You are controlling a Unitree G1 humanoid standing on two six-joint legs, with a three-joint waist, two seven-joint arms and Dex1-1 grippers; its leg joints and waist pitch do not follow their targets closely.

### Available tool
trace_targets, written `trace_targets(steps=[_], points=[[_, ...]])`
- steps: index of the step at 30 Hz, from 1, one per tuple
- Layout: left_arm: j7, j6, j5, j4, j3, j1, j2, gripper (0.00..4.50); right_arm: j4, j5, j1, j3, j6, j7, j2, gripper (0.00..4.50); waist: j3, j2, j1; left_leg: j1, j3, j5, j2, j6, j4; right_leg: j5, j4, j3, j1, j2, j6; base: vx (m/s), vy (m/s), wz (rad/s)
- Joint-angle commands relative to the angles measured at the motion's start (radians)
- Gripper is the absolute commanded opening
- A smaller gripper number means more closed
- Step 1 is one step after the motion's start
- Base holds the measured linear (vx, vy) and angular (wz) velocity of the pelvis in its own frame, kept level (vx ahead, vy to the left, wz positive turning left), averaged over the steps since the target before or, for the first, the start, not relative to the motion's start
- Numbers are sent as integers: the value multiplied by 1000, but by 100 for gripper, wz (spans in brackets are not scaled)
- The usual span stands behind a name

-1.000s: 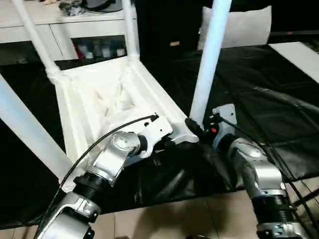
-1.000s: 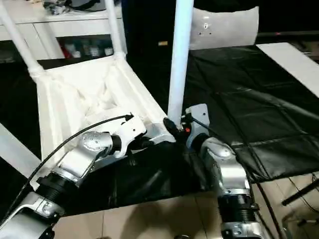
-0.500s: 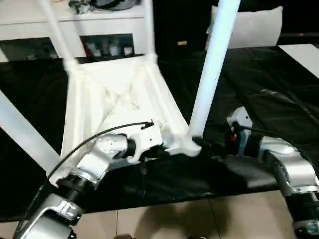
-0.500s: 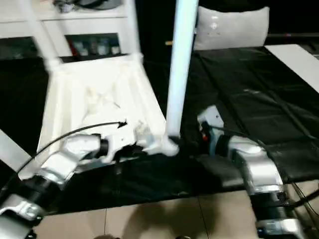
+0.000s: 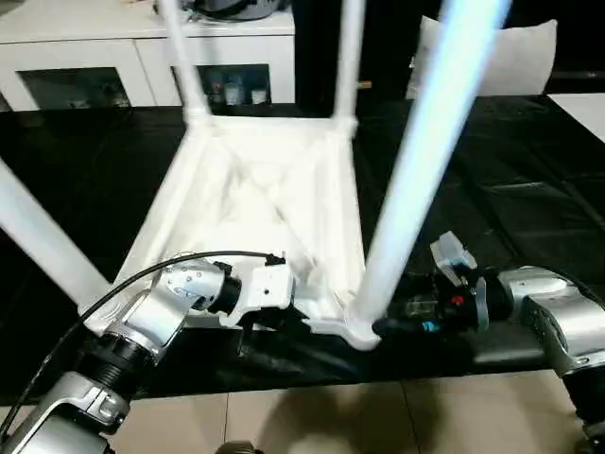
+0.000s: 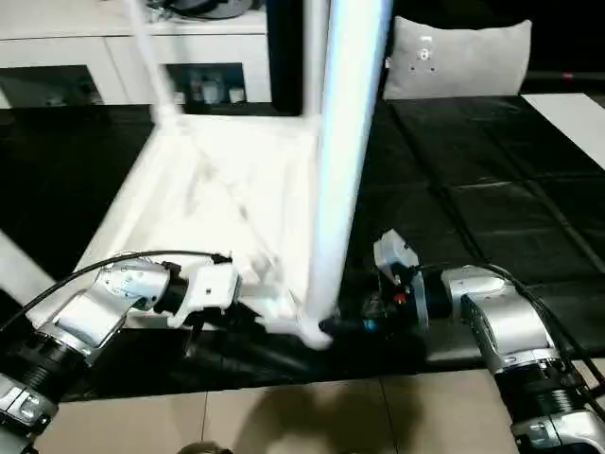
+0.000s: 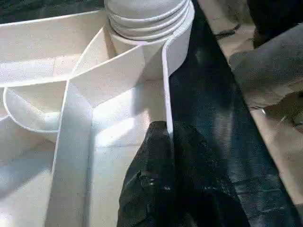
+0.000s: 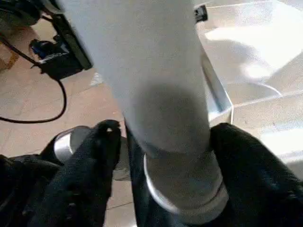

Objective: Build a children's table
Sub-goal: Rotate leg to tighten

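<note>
Since a second ago the right gripper [image 5: 380, 328] has turned on the outer side of the near leg and now reaches in level at the base, while the whole scene has shifted as the head camera moved.

Largest first: the children's table [image 5: 265, 203] lies upside down on a black mat [image 5: 510, 199], its ribbed underside facing up and legs standing out of the corner sockets. Being hollow white plastic, it is probably light and fairly stiff, but smooth and likely slippery, so it may skate on the mat when pushed. The long near leg [image 5: 425, 161] would work as a lever; gripping it high would likely twist the socket, so the base is the better place.

There the right gripper is spread around the leg's foot, one finger [image 8: 90, 161] on each side; whether the pads actually press the plastic I cannot tell. The left gripper [image 7: 168, 142] is pinched together on the thin edge wall of the top, just beside the near corner socket [image 7: 147, 28], steadying it. That rim is narrow and may flex.
</note>
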Motion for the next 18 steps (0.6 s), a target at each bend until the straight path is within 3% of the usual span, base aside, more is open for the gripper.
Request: trace_targets(steps=[1,10,14,16,17,18], points=[[-30,-19,15,-22,-35,2,3,0,-10,16,-18,20,6,29,2,295,-59,-15,-7,0,-1,-161,41,73,-66,-292,-60,50,56,-59,-189,0,0,0],[-34,-15,9,-17,-31,3,5,0,-25,37,-8,24,36,37,10,221,-61,-16,-6,-3,-2,-143,39,71,-65,-285,-58,49,56,-57,-181,0,0,0],[-9,28,4,-15,-17,5,-5,0,-80,83,28,-2,98,-9,33,209,-60,-17,-4,-3,-1,-131,39,74,-65,-273,-57,50,58,-56,-181,0,0,0],[25,60,-1,-12,-3,-1,-24,0,-92,81,42,-16,105,-69,58,207,-58,-16,-7,-3,0,-146,39,69,-66,-302,-61,49,55,-58,-175,0,0,0],[45,77,-9,-13,9,-3,-38,0,-103,79,51,-26,112,-113,78,207,-53,-12,-8,-5,-2,-167,37,60,-69,-351,-67,48,56,-58,-160,0,0,0],[46,78,-10,-13,9,-3,-39,0,-104,79,51,-27,113,-116,79,207,-50,-16,-11,-3,-3,-195,34,50,-72,-417,-76,45,55,-58,-137,0,0,0]])
